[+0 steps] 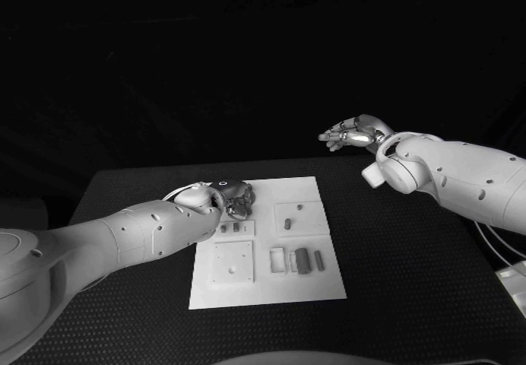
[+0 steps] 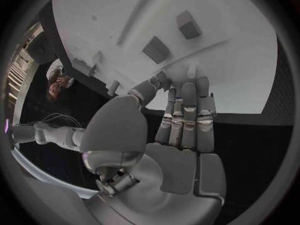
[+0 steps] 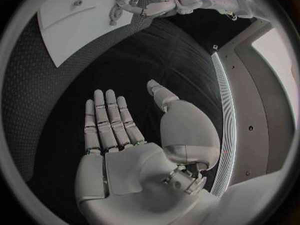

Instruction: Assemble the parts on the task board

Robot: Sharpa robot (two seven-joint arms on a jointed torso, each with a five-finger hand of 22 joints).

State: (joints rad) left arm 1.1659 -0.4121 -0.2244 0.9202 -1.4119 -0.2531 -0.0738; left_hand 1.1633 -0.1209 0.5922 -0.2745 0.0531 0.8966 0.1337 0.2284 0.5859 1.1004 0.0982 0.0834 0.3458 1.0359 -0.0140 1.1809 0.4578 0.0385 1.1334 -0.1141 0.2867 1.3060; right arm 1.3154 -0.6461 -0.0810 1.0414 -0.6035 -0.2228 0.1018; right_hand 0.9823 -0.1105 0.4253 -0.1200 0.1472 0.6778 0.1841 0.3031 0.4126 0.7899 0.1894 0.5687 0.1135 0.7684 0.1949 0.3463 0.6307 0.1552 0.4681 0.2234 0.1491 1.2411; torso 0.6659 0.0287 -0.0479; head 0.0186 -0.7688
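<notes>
left silver hand (image 1: 232,199) is down at the far left corner of the white rectangular task board (image 1: 267,293) on the black counter (image 1: 406,266), fingers straight and together, holding nothing; right silver hand (image 1: 353,134) raised well apart, fingers loosely curled, empty.

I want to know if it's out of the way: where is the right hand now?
In the head view the right hand is raised beyond the table's far right edge, well clear of the task board, holding nothing; the left hand is down at the board.

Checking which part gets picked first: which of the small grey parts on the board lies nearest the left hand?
The small grey parts just below the left hand, near the task board's left edge; the others lie farther right.
</notes>
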